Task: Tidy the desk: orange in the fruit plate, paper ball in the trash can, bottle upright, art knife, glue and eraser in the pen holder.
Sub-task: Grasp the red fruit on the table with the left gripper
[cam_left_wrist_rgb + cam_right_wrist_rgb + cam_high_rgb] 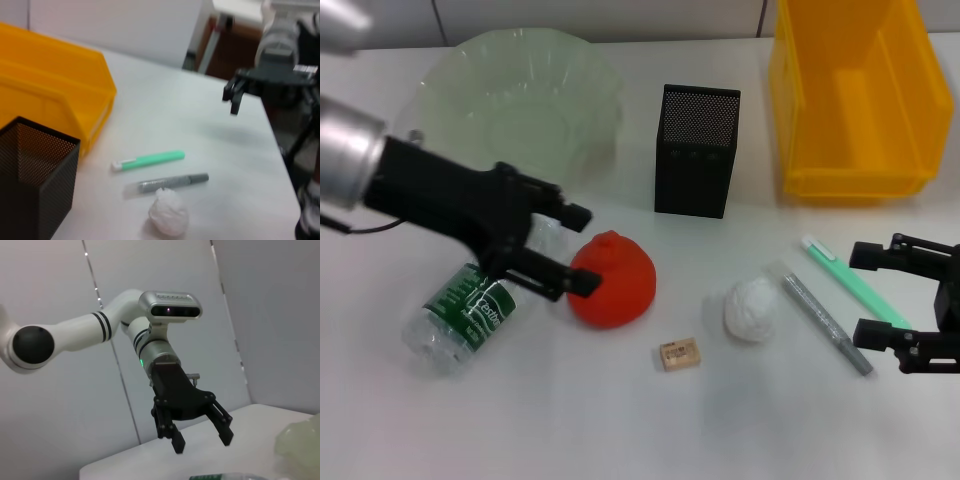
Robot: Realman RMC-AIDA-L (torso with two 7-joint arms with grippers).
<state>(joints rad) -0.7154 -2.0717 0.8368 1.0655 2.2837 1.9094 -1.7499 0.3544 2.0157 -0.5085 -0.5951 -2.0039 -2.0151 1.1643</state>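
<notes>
Two grippers show — the left gripper [578, 250], fingers spread, just left of the orange [613, 280], the right gripper [865, 293] spread well right of it.

Dark wooden furniture [240, 47] beyond far edge; grey wall panels [280, 315] behind

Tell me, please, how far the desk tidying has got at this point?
Nothing looks finished yet. The fruit plate and trash can hold none of the task's items. The left gripper, open, is at the orange, apparently about to grasp it. Still left: the bottle lying on its side, the paper ball, and the eraser, green knife and grey stick outside the pen holder. The right gripper waits open nearby.
</notes>
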